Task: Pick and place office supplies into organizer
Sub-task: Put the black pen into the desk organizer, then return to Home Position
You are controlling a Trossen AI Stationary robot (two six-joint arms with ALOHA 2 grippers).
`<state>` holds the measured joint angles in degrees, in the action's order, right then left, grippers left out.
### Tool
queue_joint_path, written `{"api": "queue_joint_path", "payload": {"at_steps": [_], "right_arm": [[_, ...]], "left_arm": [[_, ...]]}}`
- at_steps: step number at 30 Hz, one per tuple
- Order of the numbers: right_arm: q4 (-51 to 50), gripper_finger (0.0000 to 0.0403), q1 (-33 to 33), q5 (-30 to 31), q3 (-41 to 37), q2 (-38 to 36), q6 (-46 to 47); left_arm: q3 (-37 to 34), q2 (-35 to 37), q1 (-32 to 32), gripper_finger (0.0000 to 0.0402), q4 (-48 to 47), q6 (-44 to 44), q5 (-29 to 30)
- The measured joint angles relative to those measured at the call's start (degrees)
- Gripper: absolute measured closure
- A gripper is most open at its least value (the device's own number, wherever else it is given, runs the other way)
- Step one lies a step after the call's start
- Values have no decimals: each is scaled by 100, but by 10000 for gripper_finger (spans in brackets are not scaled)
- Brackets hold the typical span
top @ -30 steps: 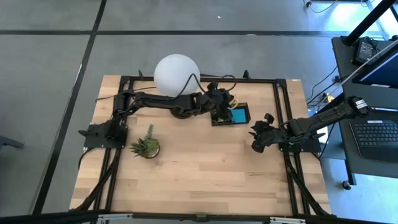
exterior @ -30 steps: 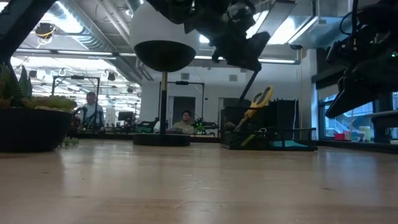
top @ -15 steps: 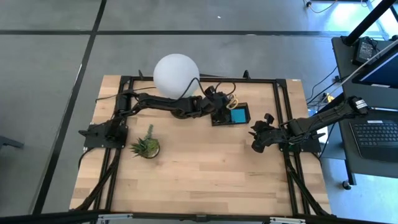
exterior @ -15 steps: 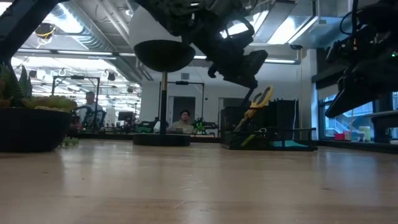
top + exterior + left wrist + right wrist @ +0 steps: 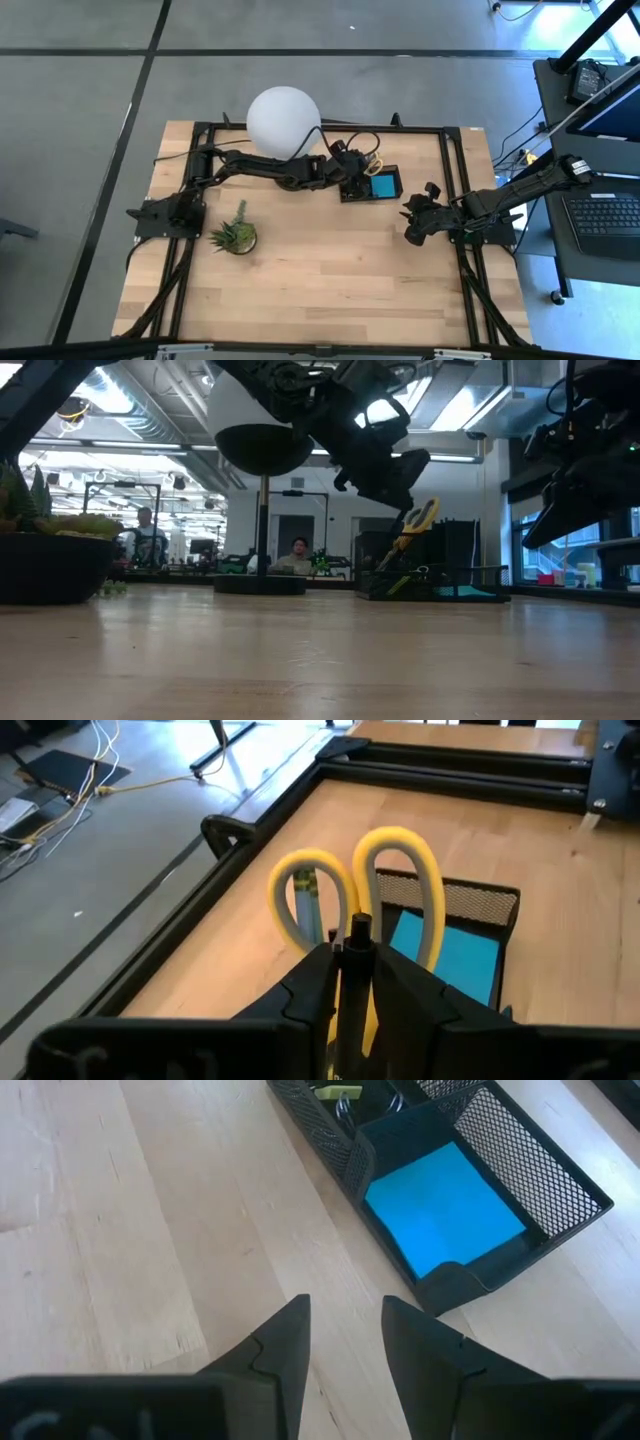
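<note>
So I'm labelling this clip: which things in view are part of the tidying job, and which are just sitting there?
Job:
organizer
yellow-handled scissors
blue sticky-note pad
black pen in left gripper

Bystanders:
globe lamp
potted plant
right gripper, idle

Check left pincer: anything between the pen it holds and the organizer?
Only the scissors. The left pincer grips a black pen above the organizer; the yellow scissors stand upright in it just ahead of the pen. The blue sticky pad lies flat.

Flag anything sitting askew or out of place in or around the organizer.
The yellow-handled scissors stand tilted, handles poking well above the organizer walls. The blue sticky-note pad lies flat in its compartment. The left claw is shut on a black pen just above the organizer.
</note>
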<state>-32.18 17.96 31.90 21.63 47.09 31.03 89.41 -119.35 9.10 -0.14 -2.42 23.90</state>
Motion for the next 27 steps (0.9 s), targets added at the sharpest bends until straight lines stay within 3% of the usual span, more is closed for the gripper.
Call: {"api": "queue_joint_path", "payload": {"at_steps": [10, 19, 22, 27], "right_arm": [[-15, 274, 1, 0, 2, 0, -1], [-31, 274, 4, -2, 5, -132, -36], [211, 274, 2, 130, 4, -207, -446], [1571, 274, -61, 1029, 4, -222, -2104]], "left_arm": [[42, 70, -78, 305, -75, 161, 1], [96, 995, -449, 312, -1117, 566, 63], [98, 1352, -557, 316, -1708, 661, 84], [77, 1787, -564, 324, -2563, 634, -20]]}}
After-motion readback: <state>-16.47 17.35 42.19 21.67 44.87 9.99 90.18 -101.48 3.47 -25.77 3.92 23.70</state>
